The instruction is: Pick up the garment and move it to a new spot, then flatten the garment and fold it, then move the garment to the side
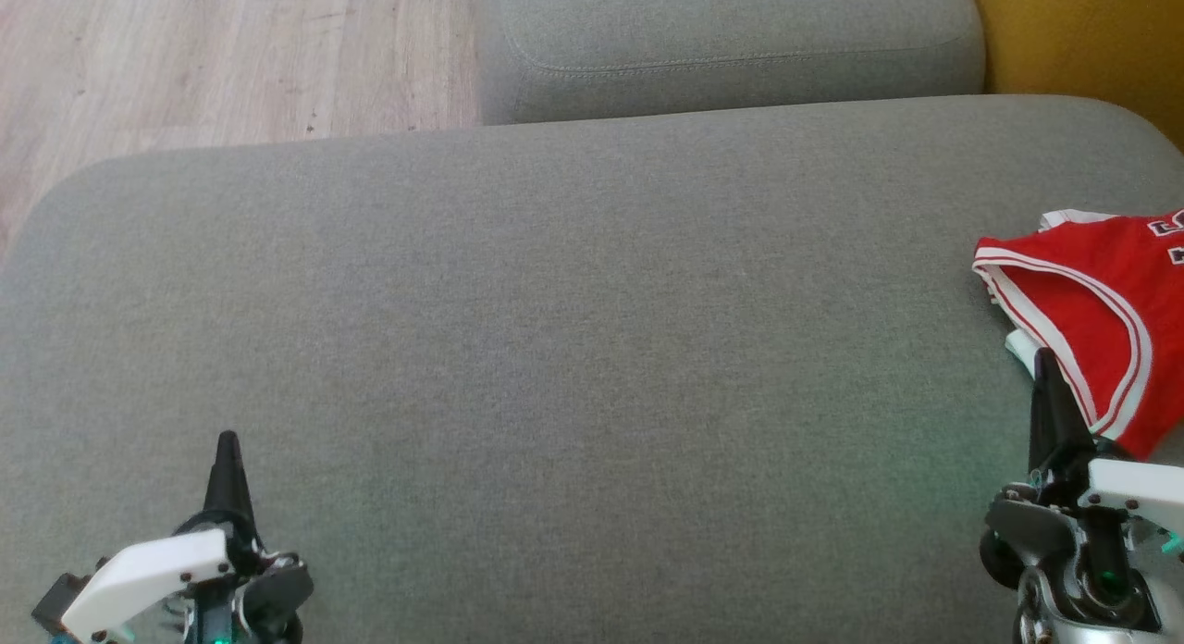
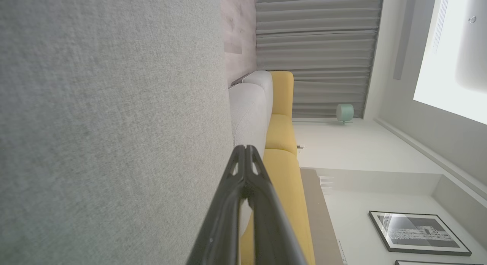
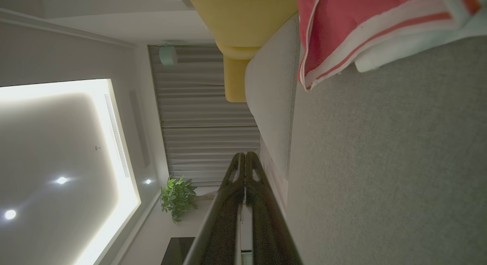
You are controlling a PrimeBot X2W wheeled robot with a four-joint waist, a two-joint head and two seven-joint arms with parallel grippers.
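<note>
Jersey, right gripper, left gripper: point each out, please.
Jersey [image 1: 1101, 246]: head view, red front panel.
Right gripper [image 1: 1043, 355]: head view, tips of shut fingers.
Left gripper [image 1: 227, 439]: head view, tips of shut fingers.

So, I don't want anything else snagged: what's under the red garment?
The red garment lies on the grey cushion. Some white cloth pokes out from beneath its near edge; how far it runs, and whether it belongs to the garment, is hidden.

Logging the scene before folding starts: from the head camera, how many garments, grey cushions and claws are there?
Red jersey: 1
Grey cushions: 2, near cushion and far cushion
Claws: 2, left claw and right claw
Total: 5
</note>
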